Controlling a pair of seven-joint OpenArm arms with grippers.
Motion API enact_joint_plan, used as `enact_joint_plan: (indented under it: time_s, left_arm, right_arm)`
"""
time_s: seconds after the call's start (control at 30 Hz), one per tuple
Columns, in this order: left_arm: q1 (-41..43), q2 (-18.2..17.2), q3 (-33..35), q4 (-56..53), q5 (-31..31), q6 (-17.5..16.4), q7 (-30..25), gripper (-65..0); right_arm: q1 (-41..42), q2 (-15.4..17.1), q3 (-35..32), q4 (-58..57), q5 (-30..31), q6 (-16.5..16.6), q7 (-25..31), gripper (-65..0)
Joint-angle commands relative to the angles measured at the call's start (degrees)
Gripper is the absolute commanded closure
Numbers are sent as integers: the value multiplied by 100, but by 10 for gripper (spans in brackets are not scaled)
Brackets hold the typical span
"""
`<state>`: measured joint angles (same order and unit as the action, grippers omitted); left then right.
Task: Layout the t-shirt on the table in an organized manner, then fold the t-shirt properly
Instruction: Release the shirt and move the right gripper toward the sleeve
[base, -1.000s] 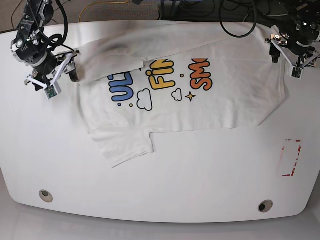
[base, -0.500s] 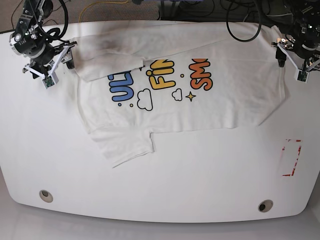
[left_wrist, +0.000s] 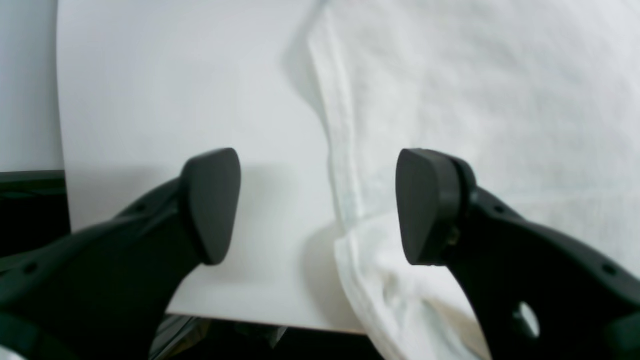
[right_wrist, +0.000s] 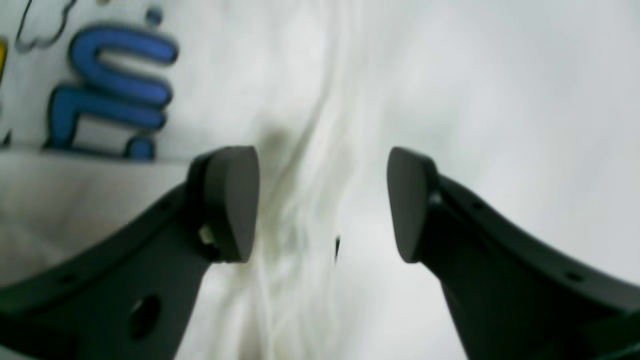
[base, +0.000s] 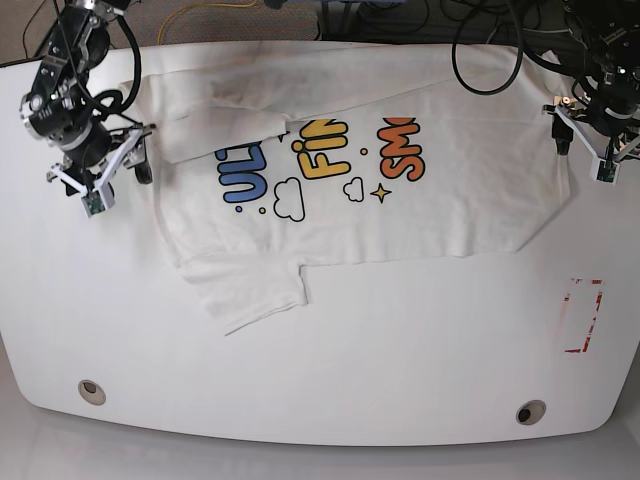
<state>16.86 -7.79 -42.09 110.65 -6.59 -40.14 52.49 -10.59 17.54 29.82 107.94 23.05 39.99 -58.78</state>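
T-shirt (base: 360, 180) fabric lies spread print-up on the table (base: 330, 360) between our two arms, its edge running beneath the wide, empty gap of our left gripper (left_wrist: 317, 207), its wrinkled side under the parted, empty pads of our right gripper (right_wrist: 322, 202).

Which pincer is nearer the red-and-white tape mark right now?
Left pincer: it hangs by the shirt's hem, on the tape mark's side. The right pincer is across the table.
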Motion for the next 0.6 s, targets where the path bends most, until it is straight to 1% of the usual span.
enact_joint_plan:
  time_s: [0.0,0.1,0.27,0.43,0.57]
  left_arm:
    - [-205,-87,-60,87,180,14,-102,-458]
    - [-372,-87,-68,51,356,14,-102,-458]
    - [-574,-87,-77,51,479,14,-102,-458]
    - [-645,-96,-86,51,488,14,-102,-458]
    - [-636,-245,-86,51,488,14,-102,-458]
  right_arm:
    - [466,97,-15,-328,64,1,81,-379]
    - [888,97,-59,-794,56,1,98,-379]
    - [1652,70,-59,-1717,-278,1,221,-379]
    - [2303,61,-218,-2693,-665,1,749,-379]
    - [2699,79,-411,-3423,-832,1,1127,-379]
